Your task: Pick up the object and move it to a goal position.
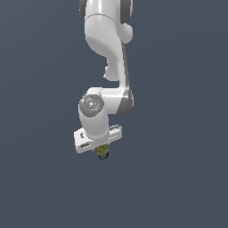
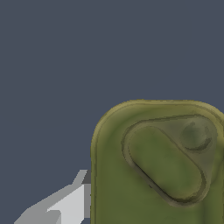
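The object (image 1: pixel 103 152) is a small olive-green can with a dark blue lower end. In the exterior view it pokes out just below the white hand of my gripper (image 1: pixel 102 150), which points down and hides its own fingers. In the wrist view the can's olive top with an oblong pressed ring (image 2: pixel 162 166) fills the lower right of the frame close up. One grey finger (image 2: pixel 65 205) lies flush against the can's side; the other finger is out of frame. The gripper looks shut on the can.
A plain dark grey-blue ground (image 1: pixel 40 178) surrounds the arm on all sides. No other object and no goal marker shows in either view.
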You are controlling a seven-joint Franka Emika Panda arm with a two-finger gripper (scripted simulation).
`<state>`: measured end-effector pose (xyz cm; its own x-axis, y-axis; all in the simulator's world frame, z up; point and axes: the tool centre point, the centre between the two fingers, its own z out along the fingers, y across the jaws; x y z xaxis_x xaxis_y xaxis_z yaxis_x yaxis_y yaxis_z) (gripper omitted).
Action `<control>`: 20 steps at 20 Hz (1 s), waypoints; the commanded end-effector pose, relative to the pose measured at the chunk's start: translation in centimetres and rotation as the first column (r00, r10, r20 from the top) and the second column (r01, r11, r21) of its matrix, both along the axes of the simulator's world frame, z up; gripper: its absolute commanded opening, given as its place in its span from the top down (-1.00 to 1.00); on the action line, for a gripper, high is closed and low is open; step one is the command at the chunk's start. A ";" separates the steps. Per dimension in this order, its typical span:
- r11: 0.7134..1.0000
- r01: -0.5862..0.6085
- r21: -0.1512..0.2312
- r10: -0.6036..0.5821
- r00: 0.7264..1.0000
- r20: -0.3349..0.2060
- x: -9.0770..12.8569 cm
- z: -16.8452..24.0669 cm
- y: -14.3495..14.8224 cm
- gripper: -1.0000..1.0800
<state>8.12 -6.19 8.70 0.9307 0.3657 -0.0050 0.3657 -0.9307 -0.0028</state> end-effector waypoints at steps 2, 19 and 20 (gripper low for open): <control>1.000 0.000 0.000 0.000 1.000 0.005 1.4 1.8 -1.4 1.00; 1.000 0.000 0.000 0.000 1.000 0.005 4.4 5.0 -4.5 1.00; 1.000 0.000 0.000 0.000 1.000 0.005 4.4 5.0 -4.5 1.00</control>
<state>12.33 -10.64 13.39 0.9309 0.3652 -0.0042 0.3651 -0.9309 -0.0026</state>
